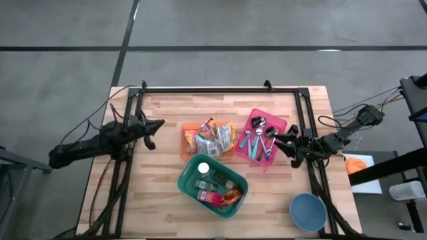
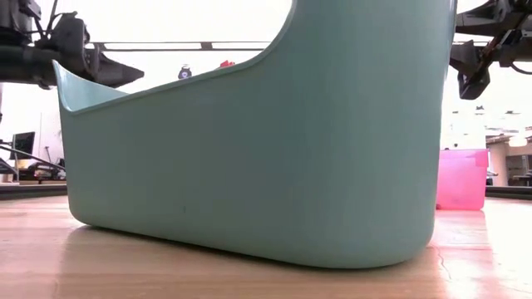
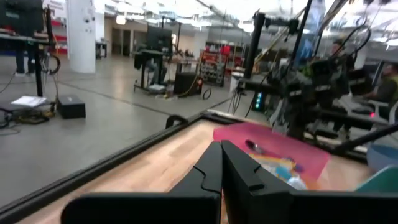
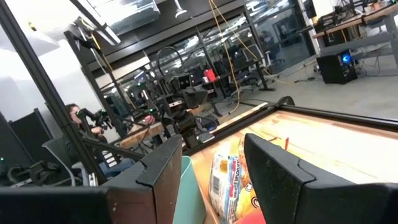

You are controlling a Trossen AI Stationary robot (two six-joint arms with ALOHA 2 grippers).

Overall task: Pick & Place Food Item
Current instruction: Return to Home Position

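Note:
Several snack packets [image 1: 208,137] lie in an orange tray [image 1: 185,141] at the table's middle; in the right wrist view the packets [image 4: 225,177] show beyond my fingers. A teal bin [image 1: 235,204] near the front holds a white-lidded jar [image 1: 203,168] and more packets [image 1: 212,197]. My left gripper [image 1: 159,124] hangs shut and empty above the table, left of the orange tray. My right gripper [image 1: 279,139] is open and empty at the right edge of the pink cutlery tray [image 1: 288,126]. In their own wrist views the left gripper [image 3: 221,155] is shut and the right gripper [image 4: 212,163] open.
The pink tray holds spoons and blue-handled cutlery [image 1: 259,140]. A blue bowl [image 1: 307,211] stands at the front right corner. A black frame [image 1: 220,89] runs along the table's far and side edges. The teal bin [image 2: 249,149] fills the low view. A person [image 4: 78,118] sits beyond the table.

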